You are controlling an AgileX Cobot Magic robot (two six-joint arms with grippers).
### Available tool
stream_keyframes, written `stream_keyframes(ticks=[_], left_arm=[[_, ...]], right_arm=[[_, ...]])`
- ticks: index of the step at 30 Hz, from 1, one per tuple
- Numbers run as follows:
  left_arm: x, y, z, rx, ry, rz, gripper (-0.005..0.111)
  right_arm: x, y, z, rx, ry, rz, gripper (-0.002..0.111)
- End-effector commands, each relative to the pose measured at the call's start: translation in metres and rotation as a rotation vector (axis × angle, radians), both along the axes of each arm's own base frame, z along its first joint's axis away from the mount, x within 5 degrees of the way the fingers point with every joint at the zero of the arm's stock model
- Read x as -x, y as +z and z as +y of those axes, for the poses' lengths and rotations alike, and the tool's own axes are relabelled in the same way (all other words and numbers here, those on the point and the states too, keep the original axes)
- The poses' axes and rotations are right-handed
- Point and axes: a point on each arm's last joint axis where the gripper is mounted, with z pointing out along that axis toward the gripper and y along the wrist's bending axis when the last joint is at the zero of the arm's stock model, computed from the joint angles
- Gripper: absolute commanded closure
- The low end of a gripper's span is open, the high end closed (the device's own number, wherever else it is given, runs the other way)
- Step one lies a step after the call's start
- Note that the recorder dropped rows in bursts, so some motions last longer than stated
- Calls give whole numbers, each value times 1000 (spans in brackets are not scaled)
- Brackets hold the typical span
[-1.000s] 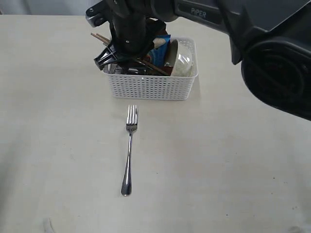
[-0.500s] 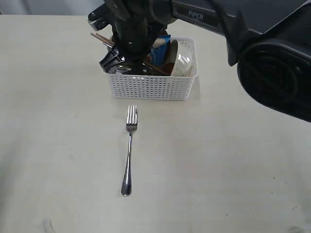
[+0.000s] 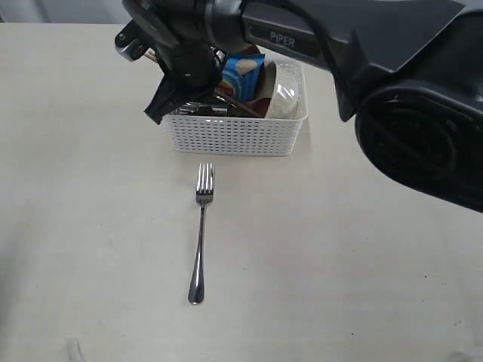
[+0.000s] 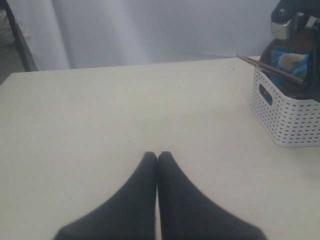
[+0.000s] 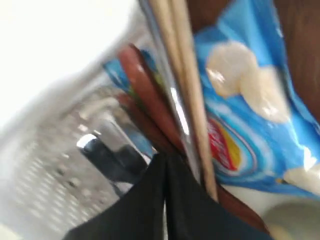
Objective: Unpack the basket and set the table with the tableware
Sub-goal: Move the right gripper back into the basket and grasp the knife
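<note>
White basket upright on the table, beyond the middle in the exterior view, long side toward the camera. Packed inside: blue chips bag standing near the middle; off-white bowl on edge against the right end; a sliver of dark plate between bag and bowl; steel pieces low at the left end, too crowded to name. Chopsticks side by side, tilted, jutting out over the left rim.

Fork flat on the table in front of the basket, apart from it, tines toward the basket, handle toward the camera.

Right gripper reached across to the basket's left end, black fingers pressed together, tips pointing down into the basket over the things packed in it. Seen close in the right wrist view: closed tips just beside the chopsticks, a red-brown spoon and a thin steel strip, all three aslant across the chips bag, with blurred lattice wall to one side. Touching or pinching any of them: cannot tell.

Right arm dark and bulky across the upper right of the exterior view.

Left gripper over bare table, well apart from the basket, fingers pressed together tip to tip.
</note>
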Motion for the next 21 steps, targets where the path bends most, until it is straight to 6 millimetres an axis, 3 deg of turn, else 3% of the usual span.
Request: stream_keyframes(ticks=[1,2,3,15,21], left_arm=[[0,0,0,6,2,-8,107],[0,0,0,6,2,-8,107],[0,0,0,6,2,-8,107],[0,0,0,6,2,-8,107],[0,0,0,6,2,-8,107]], right_arm=[[4,10,9,-42,51,-56,83],[3,8,10,-29,52,-69,68],[1,3,9,-14,22,-85,62],[-6,-17,11,-5,-23,-122,62],[-8,-28,10,34,-36,-137,107]])
